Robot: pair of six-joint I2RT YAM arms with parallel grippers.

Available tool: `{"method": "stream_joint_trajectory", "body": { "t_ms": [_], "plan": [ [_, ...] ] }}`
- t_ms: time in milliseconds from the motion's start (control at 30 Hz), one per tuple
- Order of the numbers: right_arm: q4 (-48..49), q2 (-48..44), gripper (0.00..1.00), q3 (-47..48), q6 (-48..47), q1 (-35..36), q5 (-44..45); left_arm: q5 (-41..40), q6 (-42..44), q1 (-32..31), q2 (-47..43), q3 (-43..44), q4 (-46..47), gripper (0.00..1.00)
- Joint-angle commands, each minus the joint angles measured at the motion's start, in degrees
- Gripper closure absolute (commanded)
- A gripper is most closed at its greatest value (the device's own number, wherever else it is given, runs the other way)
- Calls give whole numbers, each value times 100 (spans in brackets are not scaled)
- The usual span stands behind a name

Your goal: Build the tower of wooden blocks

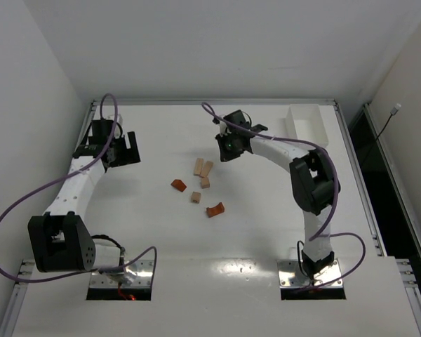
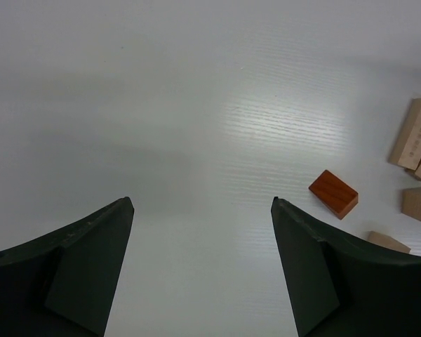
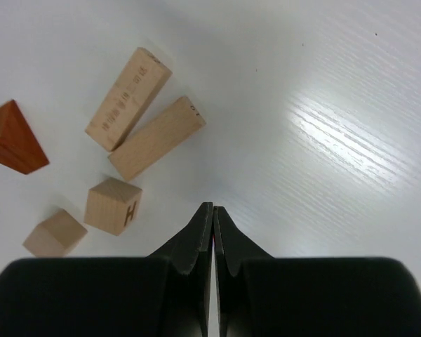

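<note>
The wood blocks lie loose and flat on the white table (image 1: 266, 225), none stacked, and no tower shows in any view. Two tan bars (image 1: 202, 167) lie side by side, with a tan cube (image 1: 205, 182) below them, a second tan cube (image 1: 196, 197), a reddish wedge (image 1: 178, 185) and a reddish arch (image 1: 215, 209). My right gripper (image 1: 226, 151) hovers just right of the bars, shut on nothing (image 3: 212, 206); the bars (image 3: 157, 137) and the H cube (image 3: 112, 205) lie to its left. My left gripper (image 1: 131, 149) stands open (image 2: 202, 202) over bare table, the wedge (image 2: 333, 194) to its right.
A white rectangular box (image 1: 307, 123) stands at the back right corner. Raised rails (image 1: 354, 151) edge the table on the sides and back. The right arm's elbow (image 1: 312, 182) rises over the table's right side.
</note>
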Motion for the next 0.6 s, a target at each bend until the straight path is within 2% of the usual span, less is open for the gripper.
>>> {"method": "stream_joint_trajectory", "body": {
  "t_ms": [0,200,567],
  "plan": [
    [-198,-125,100,-21,-564,150,789,-220,-2,-183,-152,-6,157,23],
    [-146,51,100,-74,-503,335,843,-221,51,-403,-82,-6,219,23],
    [-146,578,100,391,-178,669,957,-405,104,-457,24,231,219,23]
  ]
}}
